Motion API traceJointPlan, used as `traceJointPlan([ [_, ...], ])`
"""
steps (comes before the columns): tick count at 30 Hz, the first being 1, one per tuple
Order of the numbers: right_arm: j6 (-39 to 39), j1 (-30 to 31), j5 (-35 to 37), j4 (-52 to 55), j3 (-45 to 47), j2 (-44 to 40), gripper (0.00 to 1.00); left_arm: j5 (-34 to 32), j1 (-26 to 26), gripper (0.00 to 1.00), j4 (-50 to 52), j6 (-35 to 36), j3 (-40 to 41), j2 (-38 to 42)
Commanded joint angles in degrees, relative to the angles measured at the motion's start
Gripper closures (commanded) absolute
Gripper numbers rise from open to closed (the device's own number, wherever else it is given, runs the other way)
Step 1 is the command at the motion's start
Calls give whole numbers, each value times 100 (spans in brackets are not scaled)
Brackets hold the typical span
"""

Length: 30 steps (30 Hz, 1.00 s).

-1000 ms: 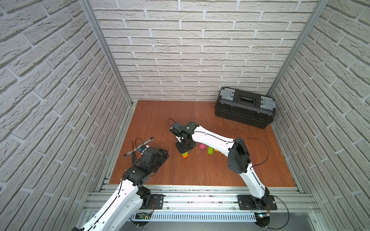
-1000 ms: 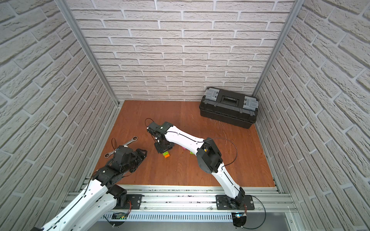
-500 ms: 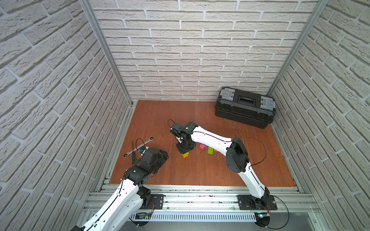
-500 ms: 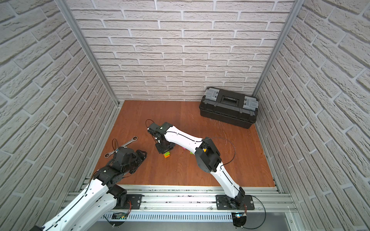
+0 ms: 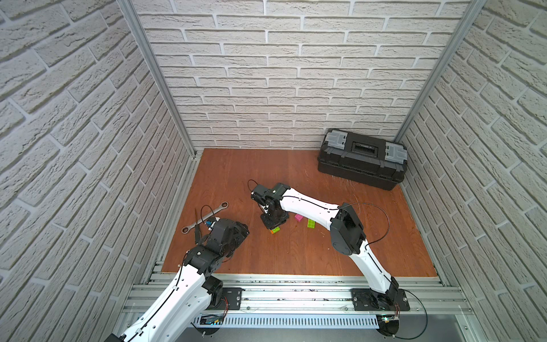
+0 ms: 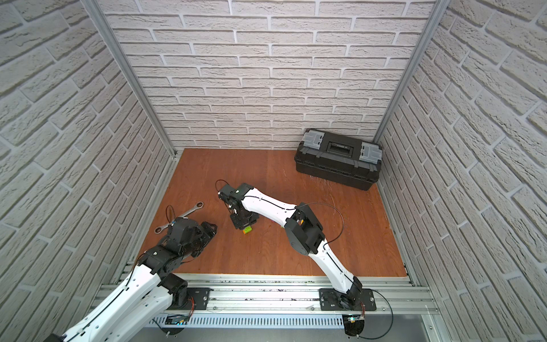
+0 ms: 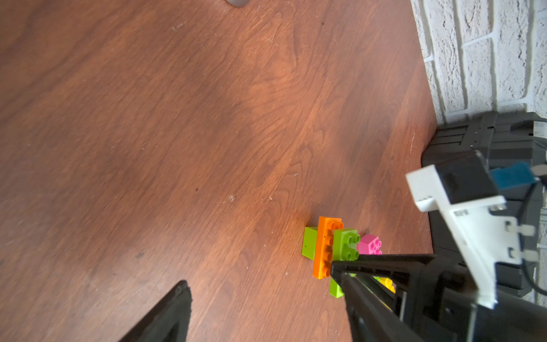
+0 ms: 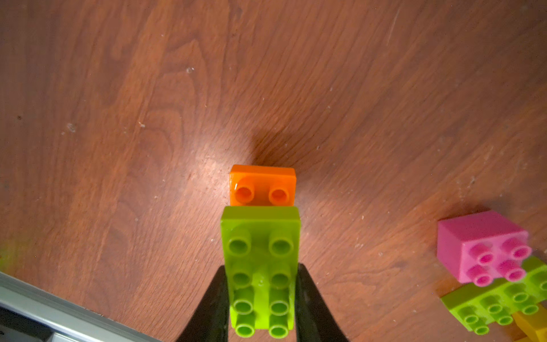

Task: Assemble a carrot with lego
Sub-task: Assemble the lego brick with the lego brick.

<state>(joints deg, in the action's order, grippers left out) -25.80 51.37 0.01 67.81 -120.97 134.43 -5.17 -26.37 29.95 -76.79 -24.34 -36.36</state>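
Note:
My right gripper [image 5: 273,221] is shut on a lime green brick [image 8: 260,266], its fingers [image 8: 307,299] pressed on both long sides. This brick sits on an orange brick [image 8: 262,185] on the wooden floor, and both top views show the pair [image 6: 247,228]. A pink brick [image 8: 482,245], another lime green brick [image 8: 497,305] and a yellow piece [image 8: 532,328] lie close by. My left gripper [image 5: 242,232] is open and empty, low over the floor to the left of the stack. In the left wrist view the orange brick [image 7: 324,248] has lime green on both faces.
A metal wrench [image 5: 205,217] and a black-handled screwdriver [image 5: 196,229] lie by the left wall behind the left arm. A black toolbox [image 5: 361,160] stands at the back right corner. Brick walls close three sides, and a metal rail [image 5: 281,291] runs along the front.

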Motion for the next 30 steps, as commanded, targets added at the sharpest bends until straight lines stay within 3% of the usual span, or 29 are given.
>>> traceJointPlan([
  [1,-92,5,69,-94,-120,23,94,-46,-19,17,-155,-7,82,-9],
  [30,-197,-15,147,52,-430,275,93,-42,-17,17,-51,-45,162,141],
])
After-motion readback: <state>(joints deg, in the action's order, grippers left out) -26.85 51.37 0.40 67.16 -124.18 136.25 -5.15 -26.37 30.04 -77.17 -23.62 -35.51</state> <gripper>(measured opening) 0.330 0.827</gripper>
